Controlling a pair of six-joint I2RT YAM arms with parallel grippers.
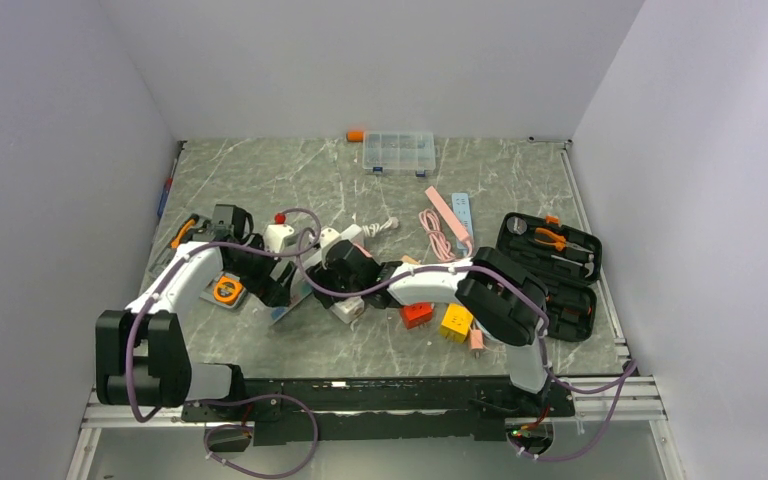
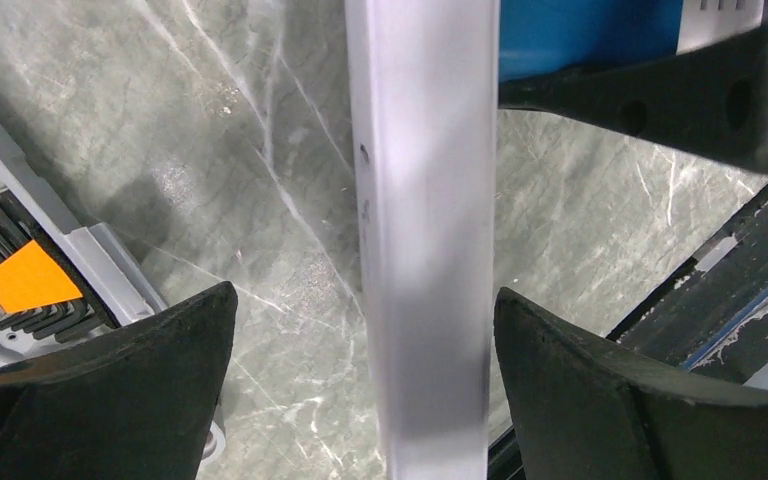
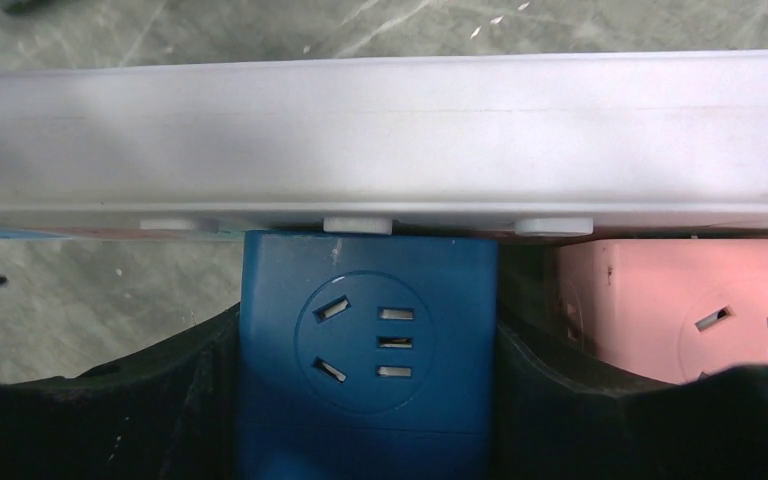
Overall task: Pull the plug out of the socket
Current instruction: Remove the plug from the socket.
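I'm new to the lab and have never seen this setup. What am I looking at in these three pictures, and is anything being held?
The overhead picture shows two robot arms bolted at the near edge of a marble-patterned table. The other two pictures come from cameras on the wrists, so each shows its own dark fingers.

The left gripper is open, with the white power strip between its fingers, untouched. The right gripper has closed on the blue plug block, which is plugged into the strip; a pink block sits beside it.

Also on the table: a clear compartment box, an open black tool case, a pink cable, and small red and yellow blocks.
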